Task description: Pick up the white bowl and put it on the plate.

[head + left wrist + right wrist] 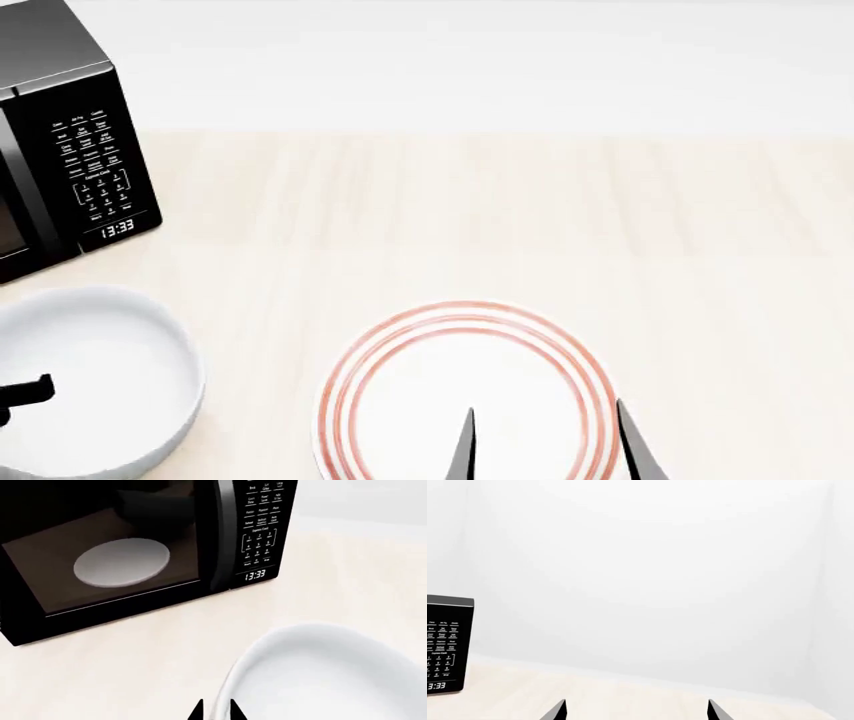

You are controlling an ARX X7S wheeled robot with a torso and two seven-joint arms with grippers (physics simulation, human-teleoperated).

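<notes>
Two claws were in play, and only one was near the work. The deep, glossy, plain white bowl [87,375] sat on the pale wood-grain surface [534,220] at the robot's left, just in front of the black microwave oven [67,150] and apart from the round shallow white plate with thin red rings [461,395], which lay near the middle.

In the left wrist view the left claw [215,711] had its two dark fingertips [196,712] close together on either side of the bowl's near rim. The bowl's wall appeared to pass between them, though whether they were clenched on it or merely straddling it could not be told. The head view showed only a small dark part of that claw [27,392] over the bowl's inside.

The right claw [547,445] hung released, fingers spread wide, over the near part of the plate, holding nothing.

The risks, as I judged them: a pinch on a thin, slick rim could slip, so the bowl might tilt or drop during the lift. The microwave stood close, and a swing could clip it. The right claw also sat over the plate, so the bowl might strike it on arrival unless that arm cleared away.
</notes>
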